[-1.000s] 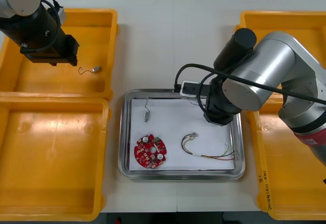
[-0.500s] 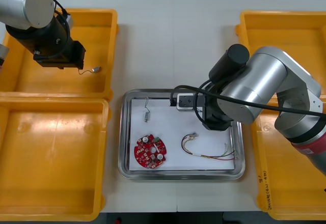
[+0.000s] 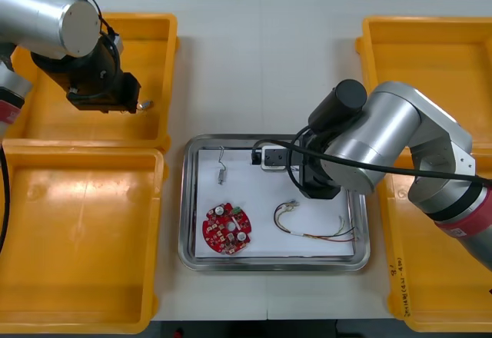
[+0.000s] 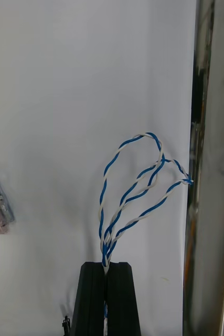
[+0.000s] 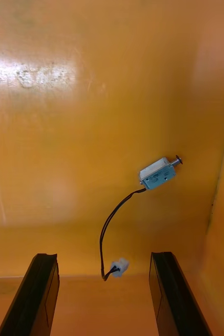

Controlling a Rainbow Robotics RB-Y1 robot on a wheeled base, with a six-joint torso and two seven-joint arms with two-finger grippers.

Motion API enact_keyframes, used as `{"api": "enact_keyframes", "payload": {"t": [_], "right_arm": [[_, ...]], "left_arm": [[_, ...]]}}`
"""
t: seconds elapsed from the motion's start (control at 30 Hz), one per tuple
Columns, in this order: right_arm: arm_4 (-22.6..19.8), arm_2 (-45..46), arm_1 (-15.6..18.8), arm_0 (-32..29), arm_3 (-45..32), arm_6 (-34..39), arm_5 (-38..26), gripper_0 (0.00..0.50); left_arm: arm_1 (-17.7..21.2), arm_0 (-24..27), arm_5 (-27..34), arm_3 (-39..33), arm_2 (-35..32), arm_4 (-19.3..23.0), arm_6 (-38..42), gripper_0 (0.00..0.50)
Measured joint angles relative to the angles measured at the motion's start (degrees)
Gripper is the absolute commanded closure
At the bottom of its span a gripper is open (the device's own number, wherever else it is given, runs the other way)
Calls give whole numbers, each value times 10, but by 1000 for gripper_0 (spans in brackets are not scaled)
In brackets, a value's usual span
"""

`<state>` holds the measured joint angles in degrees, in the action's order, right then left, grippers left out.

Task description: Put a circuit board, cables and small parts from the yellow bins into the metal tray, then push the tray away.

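Twisted cable [image 4: 101, 215] in right tool [image 4: 106, 265] hangs beside tray rim [image 4: 202, 131].

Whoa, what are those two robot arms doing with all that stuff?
The right gripper has its jaws shut on a twisted blue and white cable over the white-lined metal tray, which holds a round red circuit board, a red and yellow cable and a small metal part. The left gripper hovers, jaws open, over another small wired metal part in a yellow bin.

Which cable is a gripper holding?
The blue and white cable, pinched in the shut right gripper over the tray. The red and yellow cable lies loose in the tray; the open left gripper, in a bin, holds nothing.
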<state>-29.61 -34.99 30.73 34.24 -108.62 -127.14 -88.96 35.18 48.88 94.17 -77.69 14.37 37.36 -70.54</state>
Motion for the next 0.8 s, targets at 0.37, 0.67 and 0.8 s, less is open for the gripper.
{"api": "enact_keyframes", "payload": {"t": [0.37,0.67,0.8], "right_arm": [[0,0,0,0,14,0,4,500],[0,0,0,0,14,0,5,40],[1,0,0,0,14,0,5,0]], "left_arm": [[0,0,-7,5,14,0,0,500],[0,0,-13,5,14,0,0,500],[0,0,-13,5,14,0,0,500]]}}
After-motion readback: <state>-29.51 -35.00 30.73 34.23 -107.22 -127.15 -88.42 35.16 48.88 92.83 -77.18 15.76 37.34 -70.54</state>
